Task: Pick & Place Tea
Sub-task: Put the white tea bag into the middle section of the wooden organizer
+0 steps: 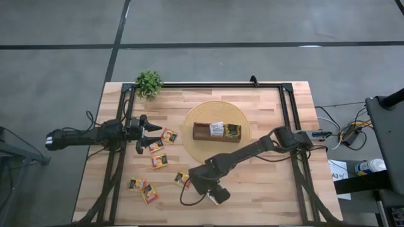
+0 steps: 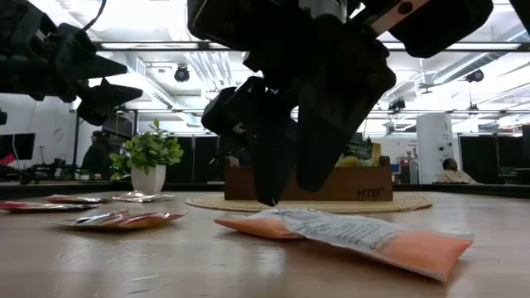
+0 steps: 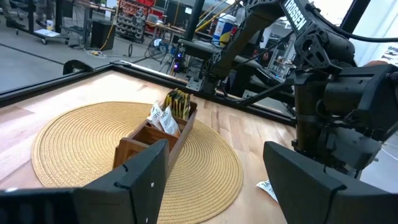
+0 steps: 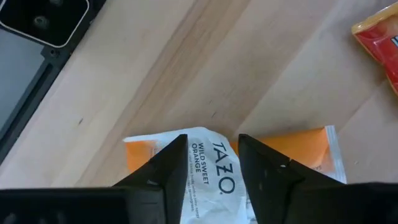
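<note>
1. The right gripper (image 1: 216, 194) is positioned low over the worktop (image 1: 265, 189), at the lower centre of the high view.
2. In the right wrist view, its 2 fingers (image 4: 163, 171) are seen straddling a white-orange sachet (image 4: 217, 165) marked "TAZO WILD SWEET ORANGE". The fingers are set apart with a narrow gap, and whether the sachet is clamped cannot be told.
3. In the low view, the same sachet (image 2: 348, 236) is shown lying flat on the worktop, in the lower centre-right of the frame, beneath the gripper tips.
4. The left gripper (image 1: 146, 133) is held above the worktop at the centre left of the high view, with its fingers (image 3: 140, 180) spread wide and nothing between them.
5. Yellow-red sachets (image 1: 159, 161) are scattered on the worktop in the lower left of the high view, between the 2 arms.
6. A brown divided box (image 1: 208, 131) is set on a round woven mat (image 1: 196, 116) at the upper centre. A white sachet and dark green-yellow sachets (image 1: 232, 132) are stood in its right-hand compartments.
7. A potted plant (image 1: 149, 82) is placed at the upper-left corner of the worktop.
</note>
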